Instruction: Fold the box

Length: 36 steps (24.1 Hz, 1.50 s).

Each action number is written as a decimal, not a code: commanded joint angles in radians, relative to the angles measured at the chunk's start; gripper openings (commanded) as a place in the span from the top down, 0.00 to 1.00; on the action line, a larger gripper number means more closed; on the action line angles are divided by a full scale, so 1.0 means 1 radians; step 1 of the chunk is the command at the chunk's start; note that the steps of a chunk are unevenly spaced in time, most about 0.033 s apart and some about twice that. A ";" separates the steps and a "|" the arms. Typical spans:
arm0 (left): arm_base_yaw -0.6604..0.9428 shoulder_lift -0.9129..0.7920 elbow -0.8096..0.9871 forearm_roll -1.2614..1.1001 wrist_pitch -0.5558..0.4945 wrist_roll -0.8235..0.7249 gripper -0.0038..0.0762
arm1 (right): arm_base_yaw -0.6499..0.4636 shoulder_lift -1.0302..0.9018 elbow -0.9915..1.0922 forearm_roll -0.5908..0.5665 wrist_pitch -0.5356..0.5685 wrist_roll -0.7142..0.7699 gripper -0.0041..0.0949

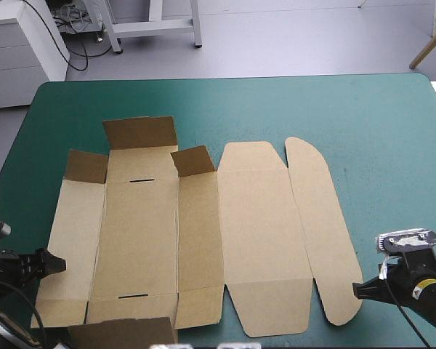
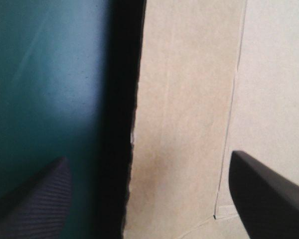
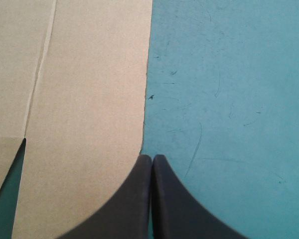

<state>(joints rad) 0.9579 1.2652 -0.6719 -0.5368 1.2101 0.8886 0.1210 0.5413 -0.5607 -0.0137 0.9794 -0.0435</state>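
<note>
We see box [image 1: 203,240] unfolded; left hand [image 2: 147,158] wide apart astride its left edge; right hand [image 3: 152,157] closed, empty, at right edge; open desk [image 1: 381,131] beyond

The table [image 1: 378,109] before me wears its teal-green cover [image 3: 229,74], bare along the far edge and down my right side, where fine scratches [image 3: 217,84] mark it. On it lies the brown box [image 1: 254,233], a cut sheet opened out across the left and middle. Most panels lie flat. 3 small flaps [image 1: 139,132] at its far left end stand up. The rounded panel [image 1: 323,225] lies flat at the sheet's right. Along the sheet's left edge a dark shadow [image 2: 120,124] falls on the cover.
</note>
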 commanded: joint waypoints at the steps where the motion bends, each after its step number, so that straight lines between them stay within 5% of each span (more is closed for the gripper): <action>1: -0.003 0.009 -0.018 -0.054 0.030 0.010 0.21 | -0.008 0.002 -0.025 0.000 -0.048 -0.008 0.98; 8: -0.028 0.066 -0.018 -0.124 0.091 0.010 0.21 | -0.008 0.002 -0.025 0.000 -0.048 -0.008 0.98; 16: -0.239 0.099 -0.018 -0.063 0.092 -0.011 0.21 | -0.008 0.002 -0.025 0.000 -0.048 -0.008 0.98; 28: -0.243 0.099 -0.018 -0.057 0.092 -0.066 0.21 | -0.008 0.002 -0.025 0.000 -0.048 -0.008 0.98; 36: -0.243 0.099 -0.018 -0.057 0.092 -0.073 0.63 | -0.008 0.002 -0.025 0.000 -0.048 -0.008 0.98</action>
<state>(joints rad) 0.7219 1.3847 -0.6754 -0.5561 1.1867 0.8274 0.1210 0.5413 -0.5607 -0.0137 0.9794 -0.0435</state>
